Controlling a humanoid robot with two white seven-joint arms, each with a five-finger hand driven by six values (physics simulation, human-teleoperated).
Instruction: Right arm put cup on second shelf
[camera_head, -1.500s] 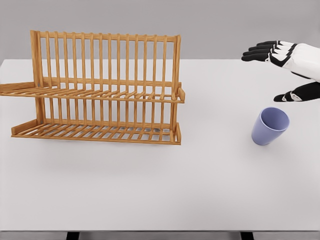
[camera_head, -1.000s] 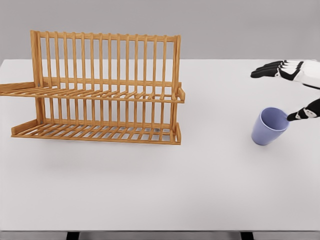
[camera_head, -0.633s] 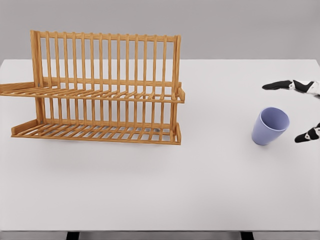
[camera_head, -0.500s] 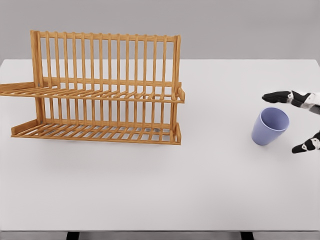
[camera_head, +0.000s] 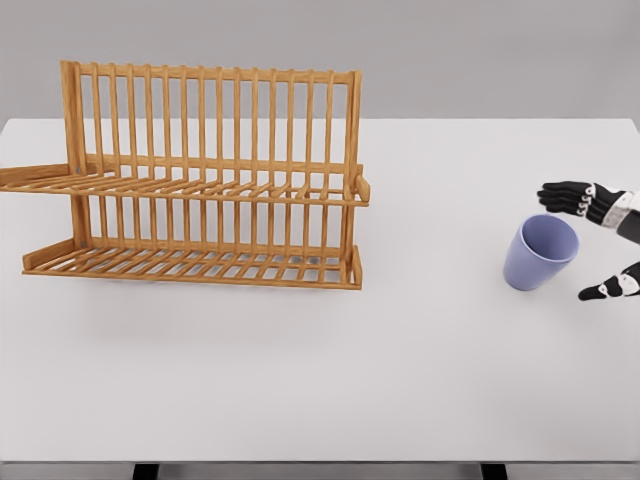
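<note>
I have only one view, from the head camera, so no second view shares the scene. It looks forward and down from above the near edge of the white table (camera_head: 300, 380). The wooden dish rack (camera_head: 200, 175) stands at far left, at middle distance. The table's far edge meets a grey wall. My right hand (camera_head: 605, 240) enters at the right border, partly cut off.
</note>
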